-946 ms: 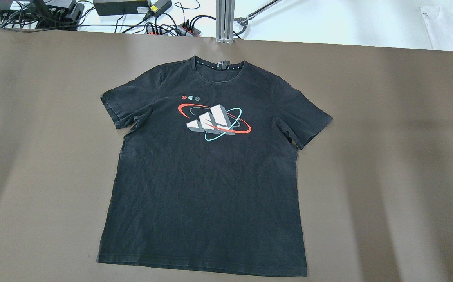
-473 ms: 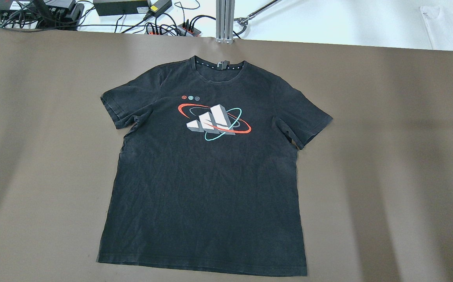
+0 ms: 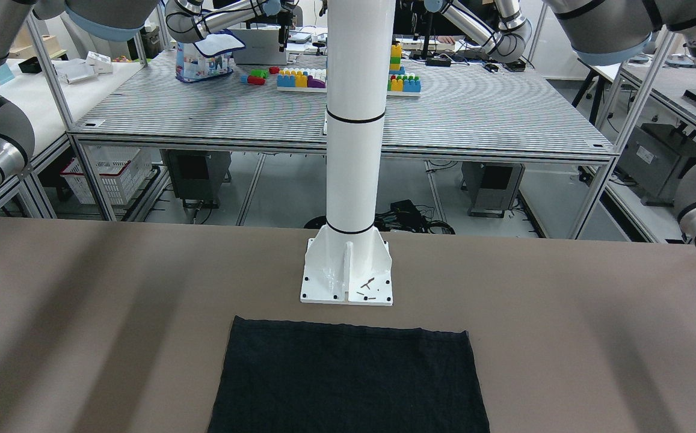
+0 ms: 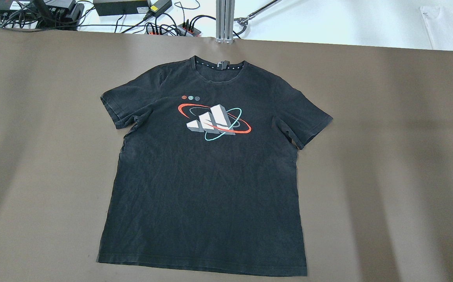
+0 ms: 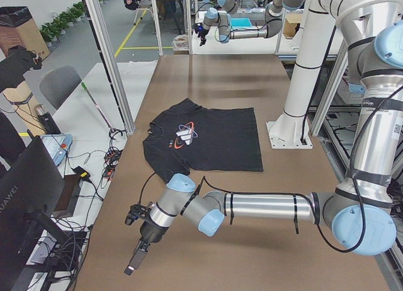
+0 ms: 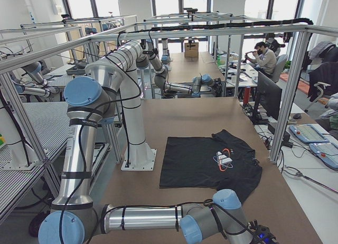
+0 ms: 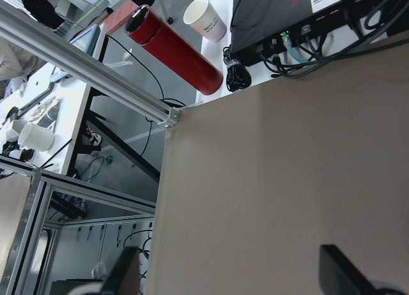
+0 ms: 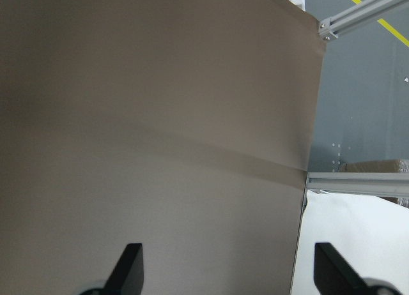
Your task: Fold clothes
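Overhead exterior view, read from its left: bare brown table (image 4: 34,156), no arm over it. At centre, black T-shirt (image 4: 206,188), spread flat, print (image 4: 214,121) facing up, collar toward the far edge, hem toward the robot's side. Sleeve on the robot's left (image 4: 126,105) laid out, with a small rumple at the underarm. Sleeve on the robot's right (image 4: 302,117) laid out too. Further right, bare table again, and past its far corner a white garment (image 4: 449,23) on the neighbouring surface.

Left gripper (image 7: 233,279): out over the table's left end, well apart from the shirt, jaws wide apart, nothing between them but tabletop. Beyond the table corner in that wrist view, a red cylinder (image 7: 172,49) and a paper cup (image 7: 204,17). Right gripper (image 8: 230,269): over the table's right end, likewise well apart from the shirt, jaws wide apart and empty.

From the front-facing camera, only the hem end of the shirt visible, just in front of the white pole's base (image 3: 348,270), not touching it.

By the look of it, nothing folded yet: no layer doubled over, no sleeve turned in. Whole job left, then: probably sleeves and sides brought inward, after that the hem carried up toward the collar. Long reach needed from either end before any grasp.
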Controlling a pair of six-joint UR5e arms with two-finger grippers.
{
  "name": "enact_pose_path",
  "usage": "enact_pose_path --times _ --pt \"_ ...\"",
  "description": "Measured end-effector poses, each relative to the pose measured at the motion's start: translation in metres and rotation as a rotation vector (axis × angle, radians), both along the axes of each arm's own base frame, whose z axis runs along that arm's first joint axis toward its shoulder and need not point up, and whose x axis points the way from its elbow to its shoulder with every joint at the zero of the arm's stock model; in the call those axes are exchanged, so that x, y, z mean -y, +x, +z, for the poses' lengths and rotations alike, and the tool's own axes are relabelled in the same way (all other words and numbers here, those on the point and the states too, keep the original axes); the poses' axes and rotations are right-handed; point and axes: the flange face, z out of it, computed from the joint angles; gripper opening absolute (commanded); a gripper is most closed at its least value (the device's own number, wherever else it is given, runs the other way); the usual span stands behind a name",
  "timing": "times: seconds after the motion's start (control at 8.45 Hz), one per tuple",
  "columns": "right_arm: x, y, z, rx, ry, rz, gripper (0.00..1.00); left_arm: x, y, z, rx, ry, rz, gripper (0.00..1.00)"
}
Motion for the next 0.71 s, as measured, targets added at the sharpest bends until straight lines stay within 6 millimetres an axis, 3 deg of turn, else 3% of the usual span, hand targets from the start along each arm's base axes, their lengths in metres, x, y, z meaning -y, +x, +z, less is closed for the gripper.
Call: enact_pose_path --times 0.35,0.71 --pt "0.006 -0.007 -0.004 0.009 -0.001 -0.002 0.94 0.005 0.013 -0.011 -0.079 0.005 0.060 1.00" --pt "0.029 -0.057 -0.027 0.068 0.008 -0.021 0.94 0.018 0.046 -0.035 -0.152 0.023 0.125 1.00"
